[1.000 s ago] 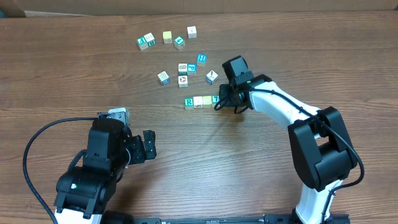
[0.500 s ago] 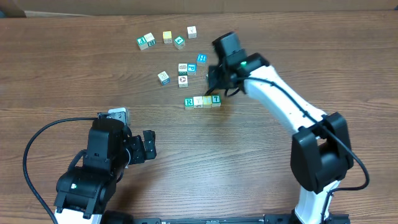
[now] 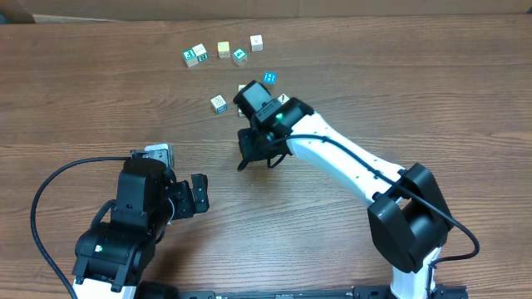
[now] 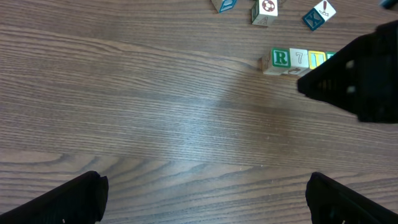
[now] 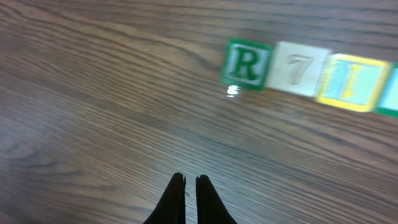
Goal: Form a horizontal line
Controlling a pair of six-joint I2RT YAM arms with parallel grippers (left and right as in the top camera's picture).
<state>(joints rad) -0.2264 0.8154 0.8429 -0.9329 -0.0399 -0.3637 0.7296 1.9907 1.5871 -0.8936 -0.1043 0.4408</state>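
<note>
A row of small letter blocks lies on the wooden table: a green R block [image 5: 247, 64], a white 7 block [image 5: 301, 68] and a yellow block [image 5: 353, 83], touching side by side. The row also shows in the left wrist view, starting at the R block [image 4: 281, 59]. In the overhead view my right arm covers it. My right gripper [image 5: 191, 193] is shut and empty, just in front of the row's left end; overhead it sits mid-table [image 3: 252, 155]. My left gripper [image 4: 205, 205] is open and empty, near the front left [image 3: 196, 195].
Loose blocks lie behind the row: one [image 3: 219, 103] at the left, a blue one [image 3: 269, 78], and a far cluster [image 3: 194, 56] [image 3: 224, 49] [image 3: 239, 56] [image 3: 257, 41]. My right arm [image 4: 360, 81] crosses the right of the left wrist view.
My right gripper swept from the right end of the row, round behind it, to the front of its left end. The left arm has not moved.
</note>
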